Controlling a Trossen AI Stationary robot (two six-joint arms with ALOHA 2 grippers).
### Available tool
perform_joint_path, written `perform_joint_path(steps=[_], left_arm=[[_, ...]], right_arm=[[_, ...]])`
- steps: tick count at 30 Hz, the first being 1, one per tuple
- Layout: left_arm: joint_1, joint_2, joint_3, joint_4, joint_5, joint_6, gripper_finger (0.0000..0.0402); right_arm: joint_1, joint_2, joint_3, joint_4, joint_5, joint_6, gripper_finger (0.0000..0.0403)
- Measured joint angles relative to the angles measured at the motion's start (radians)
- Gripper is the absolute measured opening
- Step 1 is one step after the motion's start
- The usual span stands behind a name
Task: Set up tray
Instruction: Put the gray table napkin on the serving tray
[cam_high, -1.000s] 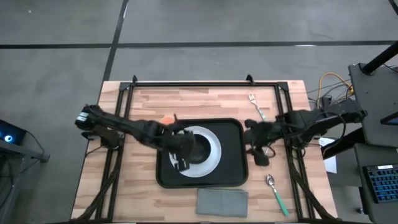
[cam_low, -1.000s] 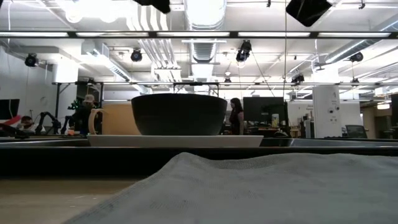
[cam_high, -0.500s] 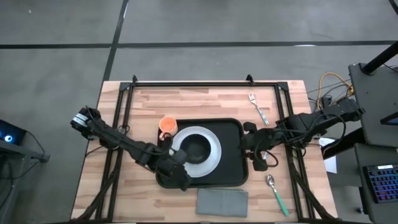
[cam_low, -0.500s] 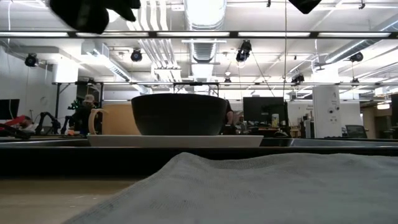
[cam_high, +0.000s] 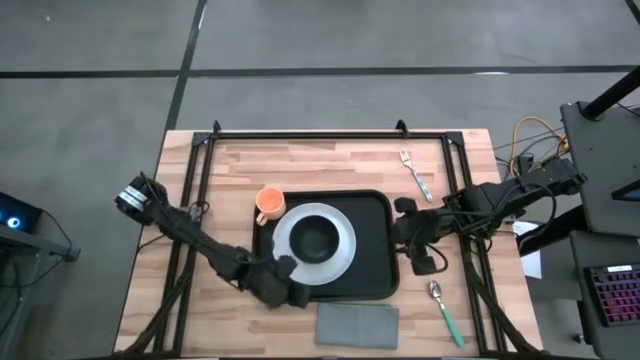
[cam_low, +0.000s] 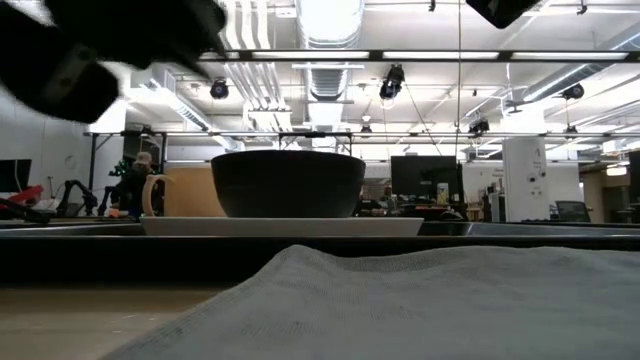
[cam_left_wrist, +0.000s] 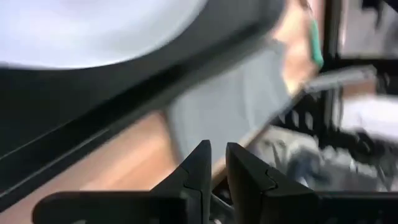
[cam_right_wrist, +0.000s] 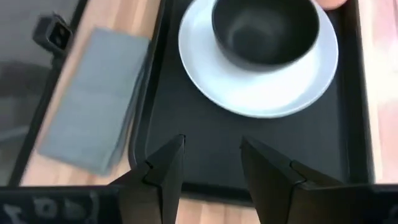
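Black and wide, the tray (cam_high: 370, 270) lies flat in the middle of the wooden worktop (cam_high: 330, 165). On the tray sits a white plate (cam_high: 343, 245), and a dark bowl (cam_high: 313, 237) stands on the plate. An orange cup (cam_high: 268, 203) stands in the far left corner of the tray. A grey napkin (cam_high: 357, 324) lies on the wood just beside the near rim of the tray. A fork (cam_high: 414, 172) lies on the wood past the far right corner of the tray. A spoon with a green handle (cam_high: 442, 308) lies near the right front corner.

The left claw (cam_high: 283, 293) is low at the near left corner of the tray. In the left wrist view its two fingers (cam_left_wrist: 198, 171) are almost together, with only a thin gap and nothing between them. Past them you can see the tray rim (cam_left_wrist: 124, 118), the napkin (cam_left_wrist: 230, 106) and a bit of the plate (cam_left_wrist: 93, 31).

The right claw (cam_high: 405, 228) is at the right rim of the tray. In the right wrist view its fingers (cam_right_wrist: 166, 168) are wide apart and hold nothing. They point over the tray (cam_right_wrist: 186, 124) toward the plate (cam_right_wrist: 261, 99) and the bowl (cam_right_wrist: 264, 28), with the napkin (cam_right_wrist: 93, 102) off to one side.

In the low view the bowl (cam_low: 288, 182) stands on the plate (cam_low: 280, 227), the napkin (cam_low: 400, 305) fills the front, and a dark blurry arm (cam_low: 100, 40) hangs at the upper left.
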Motion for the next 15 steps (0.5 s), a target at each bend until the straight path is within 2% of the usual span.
perform_joint_path(steps=[4, 8, 11, 15], left_arm=[[-0.052, 0.025, 0.011, 0.000, -0.169, -0.123, 0.0030], [-0.075, 0.096, 0.097, -0.026, -0.244, -0.165, 0.0030], [-0.076, 0.192, 0.242, -0.154, -0.249, -0.195, 0.0030], [-0.076, 0.345, 0.515, -0.442, -0.227, -0.230, 0.0030]], right_arm=[[0.000, -0.002, 0.000, -0.041, 0.000, -0.038, 0.0146], [0.000, -0.010, 0.000, -0.041, 0.001, -0.087, 0.0146], [-0.002, -0.021, 0.000, -0.030, 0.003, -0.110, 0.0146], [-0.002, -0.056, 0.000, -0.029, 0.006, -0.119, 0.0146]])
